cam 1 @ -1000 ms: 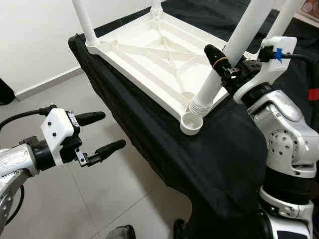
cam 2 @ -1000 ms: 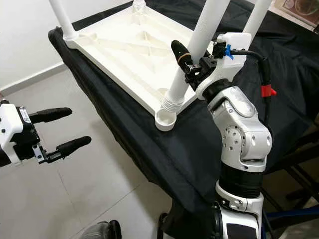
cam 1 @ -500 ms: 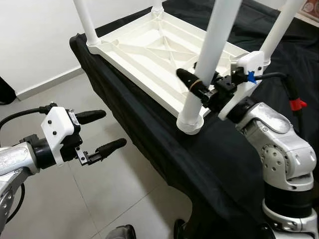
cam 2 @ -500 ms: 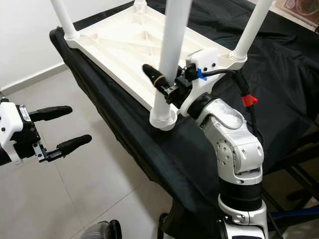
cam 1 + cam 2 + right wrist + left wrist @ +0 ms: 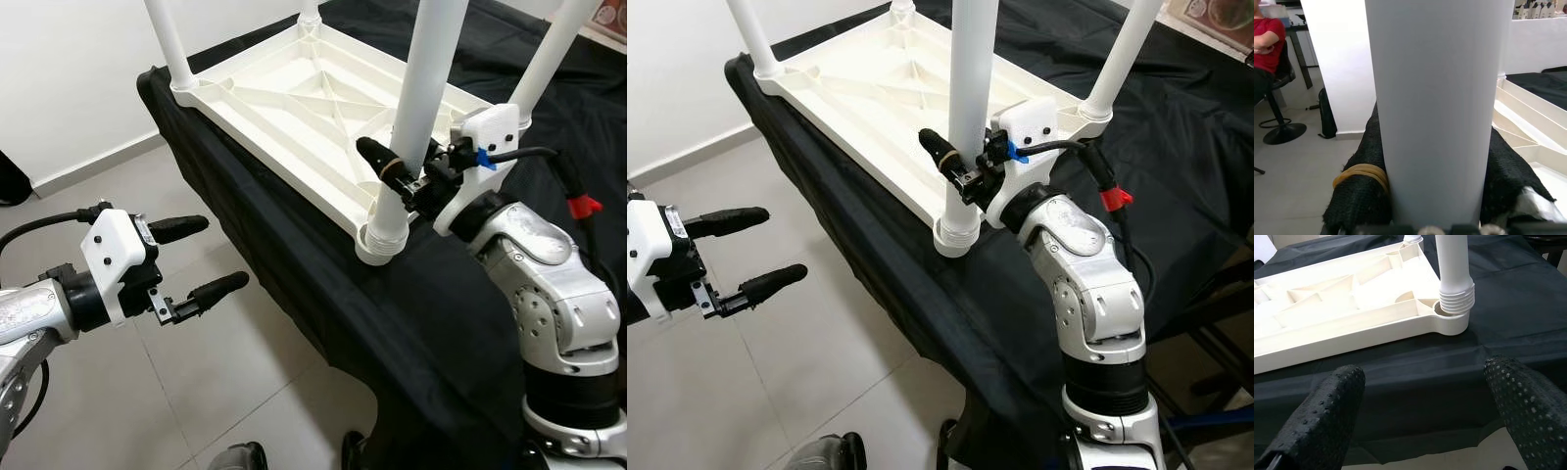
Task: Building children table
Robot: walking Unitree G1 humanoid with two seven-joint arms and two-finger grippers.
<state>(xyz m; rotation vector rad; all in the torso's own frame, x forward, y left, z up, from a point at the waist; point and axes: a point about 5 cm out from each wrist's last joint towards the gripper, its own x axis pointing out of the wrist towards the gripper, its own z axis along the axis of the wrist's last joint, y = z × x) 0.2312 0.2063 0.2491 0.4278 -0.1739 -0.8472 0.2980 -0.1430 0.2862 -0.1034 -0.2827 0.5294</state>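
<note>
**Fourth leg being lined up at its corner socket**

A black cloth (image 5: 294, 255) covers the work surface, above a pale tiled floor (image 5: 118, 196) and a white wall (image 5: 59, 69) at upper left. One white tabletop (image 5: 304, 108) lies upside down on it, upper centre. Four white legs stand at its corners; the near leg (image 5: 421, 108) is held at the mouth of the corner socket (image 5: 380, 245).

The right gripper (image 5: 407, 176) is clamped on that leg. The left gripper (image 5: 201, 259), lower left, hangs over the floor, fingers apart.

The right wrist view shows a seated person (image 5: 1266, 49) on a chair; the left wrist view shows the leg's threaded end (image 5: 1455, 298).
</note>
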